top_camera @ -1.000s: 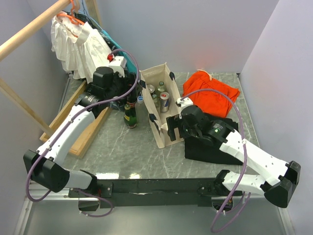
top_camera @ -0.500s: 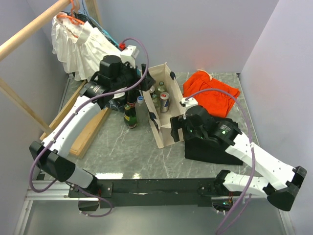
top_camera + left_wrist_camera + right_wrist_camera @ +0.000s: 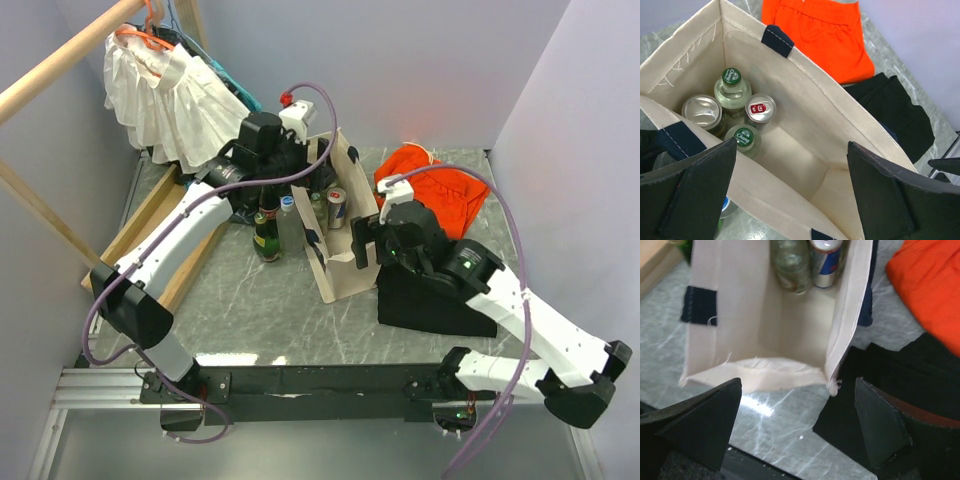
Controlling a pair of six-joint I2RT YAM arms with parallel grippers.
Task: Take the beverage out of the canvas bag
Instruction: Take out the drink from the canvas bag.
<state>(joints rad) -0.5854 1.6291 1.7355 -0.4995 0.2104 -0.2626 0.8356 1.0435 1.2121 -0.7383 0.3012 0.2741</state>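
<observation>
Desk: Start on the left. What do you see?

Op: On the surface point(image 3: 250, 300), just left of the bag point(image 3: 340, 278), a dark bottle point(image 3: 265, 238) and a clear bottle point(image 3: 289, 224) stand side by side. My left fingers point(image 3: 700, 190) hang over the bag's far end. They are spread wide with nothing between them.

Desk: And the drinks?

Op: Some in the bag, upright and packed into that far end. From my left wrist I count four. There is a silver can point(image 3: 702, 111), a green-capped bottle point(image 3: 731, 76), a Chang bottle point(image 3: 744, 136) and a red-tab can point(image 3: 760, 108), each touching its neighbours. Others are out of the bag.

Desk: Right arm?

Op: My right fingers point(image 3: 880, 430) are wide as well and hold nothing. They hover above the bag's near end, and its end wall shows between them. I cannot tell how close they are to it.

Desk: Anything further right?

Op: A black cloth point(image 3: 900, 370) lies against the bag's near corner. An orange cloth point(image 3: 430, 185) lies beyond it, toward the back wall.
</observation>
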